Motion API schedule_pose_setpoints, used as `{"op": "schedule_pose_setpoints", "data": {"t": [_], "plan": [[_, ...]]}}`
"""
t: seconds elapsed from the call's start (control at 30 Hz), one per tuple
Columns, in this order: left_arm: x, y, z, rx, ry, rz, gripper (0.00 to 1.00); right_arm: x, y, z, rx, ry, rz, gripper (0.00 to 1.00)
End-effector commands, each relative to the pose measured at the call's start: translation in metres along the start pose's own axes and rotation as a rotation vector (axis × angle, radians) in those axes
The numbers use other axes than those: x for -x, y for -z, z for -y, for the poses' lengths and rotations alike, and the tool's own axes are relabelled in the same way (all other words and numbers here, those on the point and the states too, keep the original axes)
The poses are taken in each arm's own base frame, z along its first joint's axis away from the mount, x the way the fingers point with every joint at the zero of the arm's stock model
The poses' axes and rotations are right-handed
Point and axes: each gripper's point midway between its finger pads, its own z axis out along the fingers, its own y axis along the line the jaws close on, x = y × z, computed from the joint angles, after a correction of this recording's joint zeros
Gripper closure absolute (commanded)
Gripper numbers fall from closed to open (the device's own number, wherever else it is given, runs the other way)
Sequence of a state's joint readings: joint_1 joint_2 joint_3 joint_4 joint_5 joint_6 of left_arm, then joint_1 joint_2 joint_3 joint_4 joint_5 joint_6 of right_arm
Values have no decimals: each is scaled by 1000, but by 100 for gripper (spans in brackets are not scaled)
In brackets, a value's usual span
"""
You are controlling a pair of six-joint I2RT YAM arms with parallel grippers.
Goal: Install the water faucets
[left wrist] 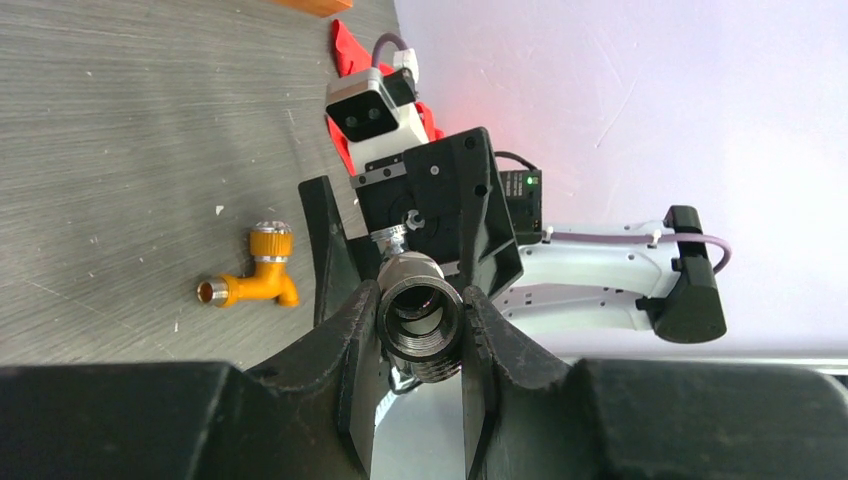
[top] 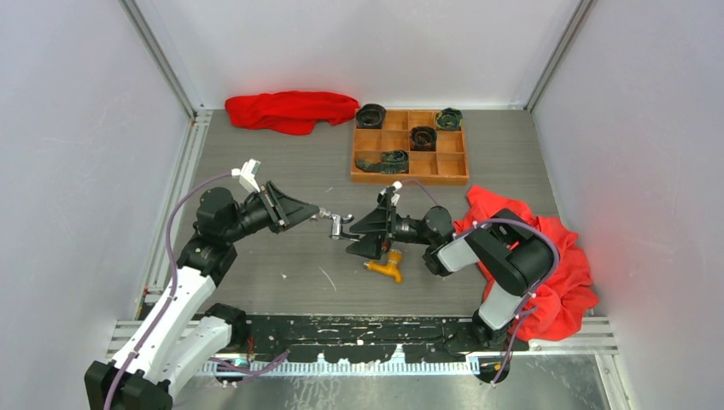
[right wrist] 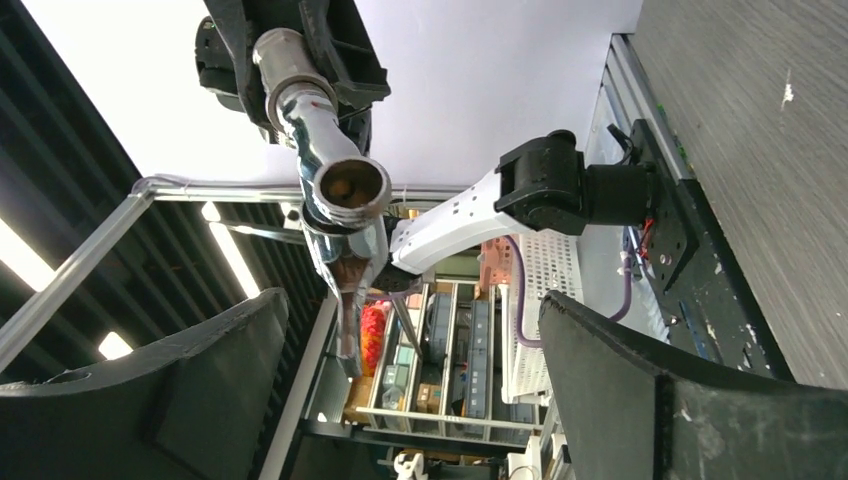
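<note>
Above mid table (top: 282,171), left jaws clamp silver faucet (top: 341,224), body hid in L wrist cam; right jaws wide.

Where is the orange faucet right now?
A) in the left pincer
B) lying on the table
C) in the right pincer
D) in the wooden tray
B: the orange faucet lies on the table; the left pincer grips only the silver faucet.

We count one silver faucet (top: 341,224), one orange faucet (top: 386,267), two red cloths (top: 290,111) (top: 568,273), one wooden tray (top: 427,179) and four dark rolls (top: 370,115) (top: 448,119) (top: 423,137) (top: 382,161).
</note>
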State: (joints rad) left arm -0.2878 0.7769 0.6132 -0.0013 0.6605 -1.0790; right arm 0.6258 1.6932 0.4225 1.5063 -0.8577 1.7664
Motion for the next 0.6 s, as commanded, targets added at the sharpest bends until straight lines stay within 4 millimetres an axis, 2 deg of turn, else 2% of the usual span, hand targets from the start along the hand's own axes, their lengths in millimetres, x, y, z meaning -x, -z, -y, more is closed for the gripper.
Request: {"op": "schedule_pose_setpoints", "data": {"t": [0.0, 0.13, 0.2, 0.3, 0.37, 0.4, 0.43, 0.47, 0.57], "plan": [[23, 5, 37, -61, -19, 77, 100, -5, 8, -24, 108, 190, 15, 0], [25, 7, 34, -34, -27, 91, 100, 0, 21, -21, 72, 231, 67, 0], [26, 7, 33, -28, -18, 94, 100, 5, 28, -12, 5, 251, 100, 0], [24, 3, 26, -5, 14, 81, 100, 13, 37, 15, -209, 383, 126, 0], [23, 0, 21, 11, 31, 63, 100, 28, 49, 30, -433, 499, 172, 0], [23, -2, 19, 18, 40, 57, 100, 36, 52, 17, -501, 603, 191, 0], [23, -3, 17, 24, 48, 56, 100, 39, 63, 20, -586, 659, 201, 0], [23, -5, 15, 29, 58, 53, 100, 44, 69, 11, -631, 732, 222, 0], [25, -9, 10, 47, 75, 46, 100, 48, 77, -20, -654, 916, 254, 0]]}}
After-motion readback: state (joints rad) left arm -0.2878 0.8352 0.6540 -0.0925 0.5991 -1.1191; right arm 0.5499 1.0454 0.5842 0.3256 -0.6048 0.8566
